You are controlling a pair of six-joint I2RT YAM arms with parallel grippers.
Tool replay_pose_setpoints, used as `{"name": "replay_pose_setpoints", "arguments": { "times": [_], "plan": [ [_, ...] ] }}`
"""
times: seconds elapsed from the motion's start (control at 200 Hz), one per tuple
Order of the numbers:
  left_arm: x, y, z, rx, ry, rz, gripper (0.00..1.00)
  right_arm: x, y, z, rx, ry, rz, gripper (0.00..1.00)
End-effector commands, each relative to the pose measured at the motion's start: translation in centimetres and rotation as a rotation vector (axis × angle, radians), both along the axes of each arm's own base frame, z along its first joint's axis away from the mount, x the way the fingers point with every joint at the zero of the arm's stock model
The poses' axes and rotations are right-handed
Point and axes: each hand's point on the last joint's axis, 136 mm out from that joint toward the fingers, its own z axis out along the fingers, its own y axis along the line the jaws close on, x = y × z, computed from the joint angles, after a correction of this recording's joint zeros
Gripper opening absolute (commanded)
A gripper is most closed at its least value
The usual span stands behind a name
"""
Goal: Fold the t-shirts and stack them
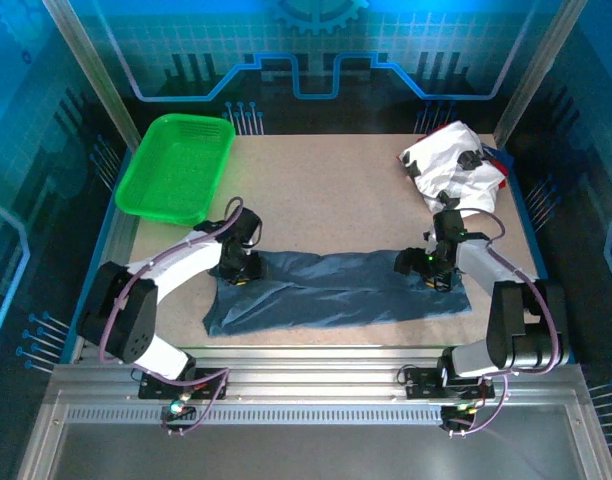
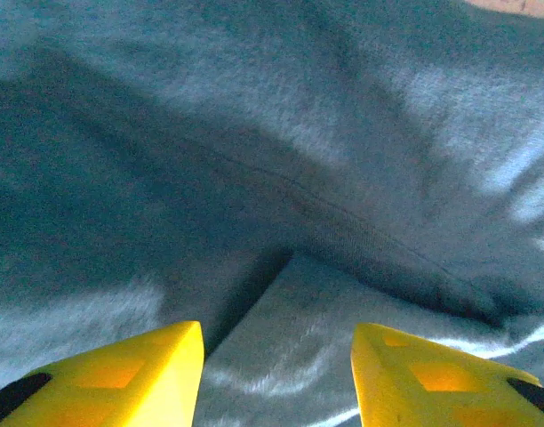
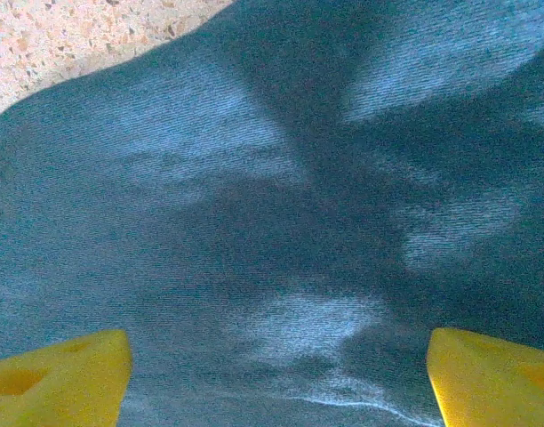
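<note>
A dark slate-blue t-shirt (image 1: 336, 290) lies spread in a long band across the near middle of the table. My left gripper (image 1: 238, 270) is down on its left end; in the left wrist view its yellow fingers (image 2: 156, 365) stand apart over a fold edge of the blue cloth (image 2: 281, 160). My right gripper (image 1: 429, 265) is down on the right end, and its yellow fingers (image 3: 59, 374) stand wide apart over the blue cloth (image 3: 281, 222). The white t-shirt with black marks (image 1: 451, 165) lies crumpled at the back right, with a bit of red t-shirt (image 1: 499, 165) beside it.
A green mesh basket (image 1: 178, 165) sits at the back left of the table (image 1: 326, 190). Bare tabletop (image 3: 68, 36) shows beyond the cloth in the right wrist view. Metal frame posts stand at the back corners.
</note>
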Motion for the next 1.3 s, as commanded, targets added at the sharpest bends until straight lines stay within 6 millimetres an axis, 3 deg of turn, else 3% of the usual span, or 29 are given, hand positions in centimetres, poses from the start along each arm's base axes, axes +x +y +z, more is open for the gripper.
{"name": "replay_pose_setpoints", "arguments": {
  "times": [0.0,0.145,0.23,0.53,0.65,0.8,0.92,0.985,1.045,1.166,1.216,1.296],
  "plan": [
    [1.4,-1.1,0.1,-0.005,-0.029,-0.057,0.46,0.1,0.2,0.0,0.006,-0.004,0.017,0.87],
    [1.1,-1.7,-0.6,-0.002,-0.003,-0.081,0.39,0.1,0.0,0.0,-0.004,-0.001,0.02,0.87],
    [0.6,-1.9,-0.4,-0.005,-0.001,-0.091,0.3,0.0,-0.2,0.1,-0.009,0.001,0.019,0.87],
    [-2.8,-3.1,0.6,-0.007,-0.015,-0.124,0.1,0.2,-0.4,-0.4,-0.014,0.023,0.011,0.85],
    [-4.5,-4.2,1.5,-0.031,-0.029,-0.131,0.09,0.2,-0.5,-0.6,-0.019,0.036,0.01,0.84],
    [-7.9,-5.5,0.9,-0.065,0.001,-0.151,0.09,0.2,-0.6,-0.7,-0.022,0.041,0.007,0.84],
    [-9.6,-8.4,2.2,-0.191,-0.039,-0.212,0.16,0.3,-0.9,-0.6,-0.033,0.043,-0.001,0.84],
    [-9.9,-9.1,3.2,-0.252,-0.072,-0.213,0.29,0.5,-0.9,-0.5,-0.032,0.047,-0.003,0.84],
    [-9.8,-8.7,4.0,-0.248,-0.1,-0.199,0.5,0.6,-0.9,-0.5,-0.029,0.048,-0.006,0.84],
    [-8.5,-8.2,6.7,-0.259,-0.212,-0.177,0.65,0.9,-0.8,-0.3,-0.026,0.043,-0.007,0.84],
    [-7.8,-7.2,6.9,-0.236,-0.226,-0.121,0.68,1.1,-0.7,-0.3,-0.02,0.043,-0.007,0.84],
    [-7.2,-4.1,5.2,-0.13,-0.14,0.042,0.65,1.3,-0.3,0.0,-0.023,0.036,0.012,0.84]
  ]
}}
